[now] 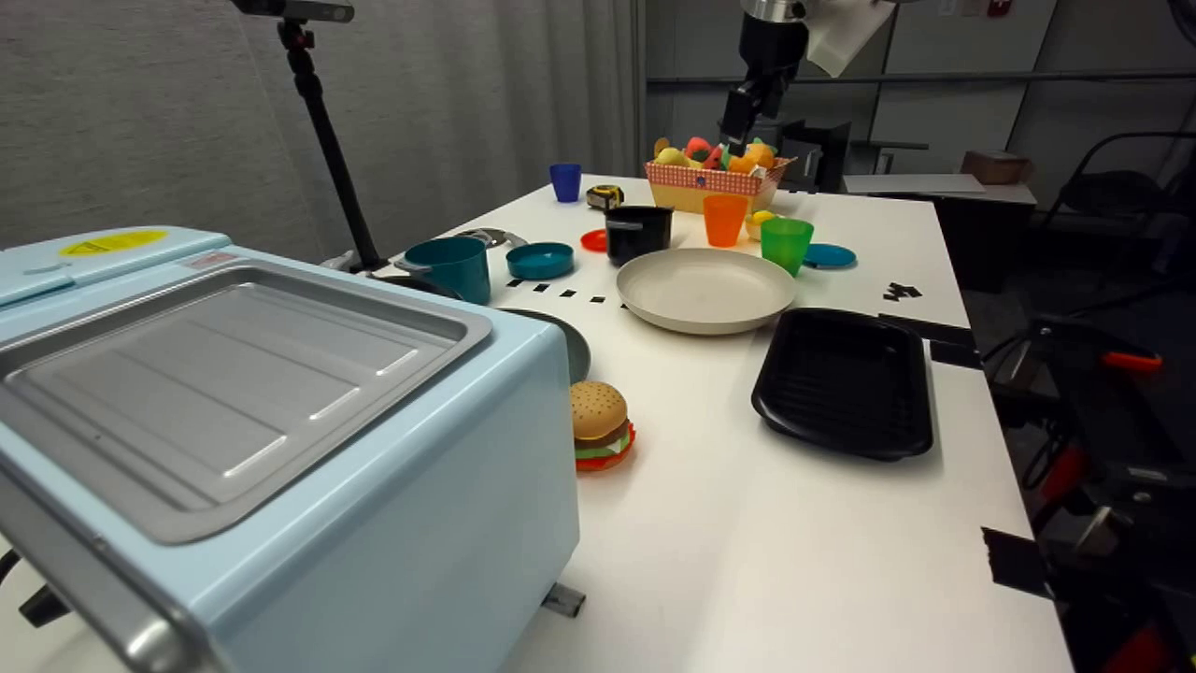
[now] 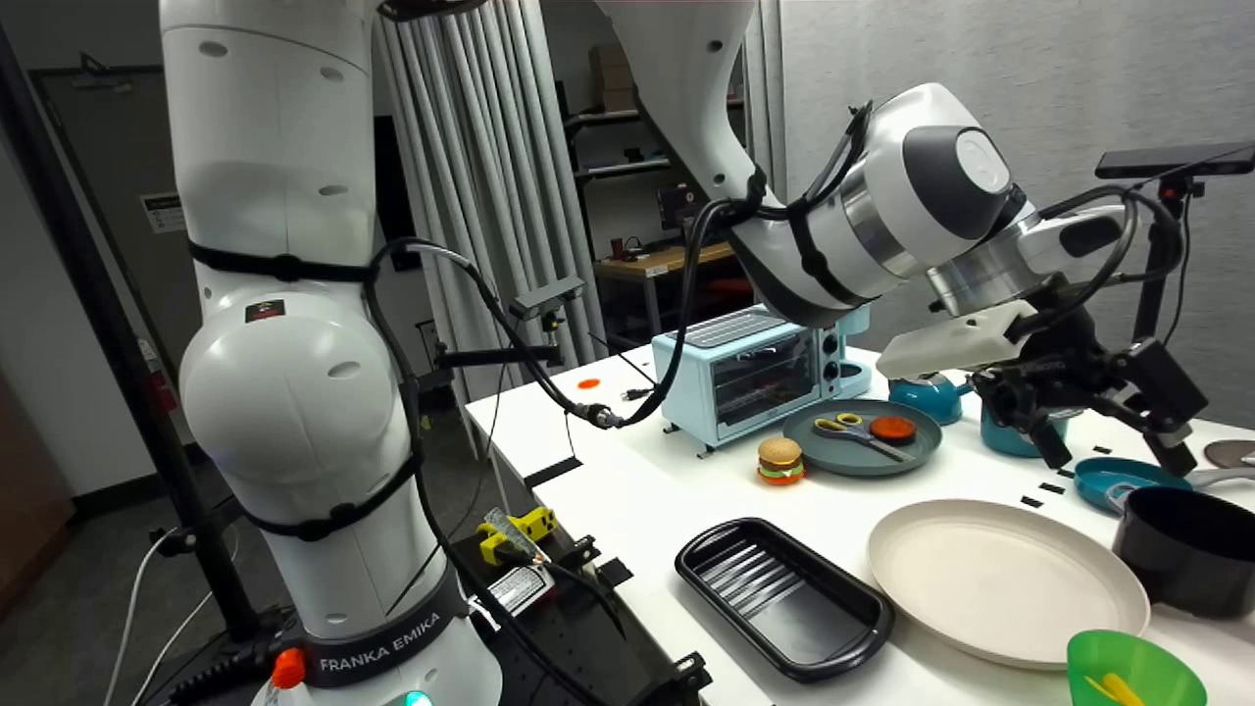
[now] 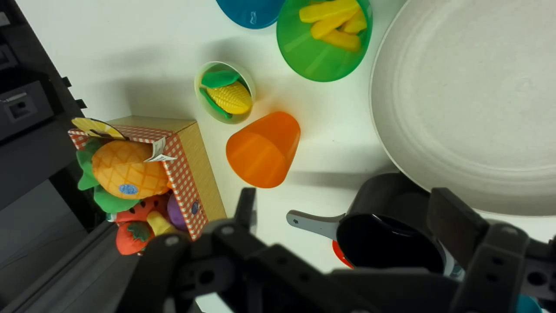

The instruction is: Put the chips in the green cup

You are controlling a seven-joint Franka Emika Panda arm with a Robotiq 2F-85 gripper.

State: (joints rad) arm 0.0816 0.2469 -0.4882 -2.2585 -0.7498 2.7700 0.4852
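The green cup (image 3: 309,61) stands at the top of the wrist view, beside the cream plate; it also shows in both exterior views, as the green cup (image 1: 786,243) and the green cup (image 2: 1142,672). Several yellow stick-like pieces, taken to be the chips (image 3: 332,21), lie inside it. My gripper (image 3: 345,198) is open over the table, its fingers wide apart with nothing held. Beneath it in the wrist view is the black pot, well off from the green cup. In an exterior view the gripper (image 2: 1115,459) hangs above the table, tilted.
Close to the gripper are the black pot (image 3: 382,217), an orange cup (image 3: 263,150) and a filled basket (image 3: 204,182). A pale cup with toy corn (image 3: 232,98) sits near the green cup. The cream plate (image 1: 705,285), black tray (image 1: 846,383), toy burger (image 1: 601,421) and blue oven (image 1: 448,486) lie farther along.
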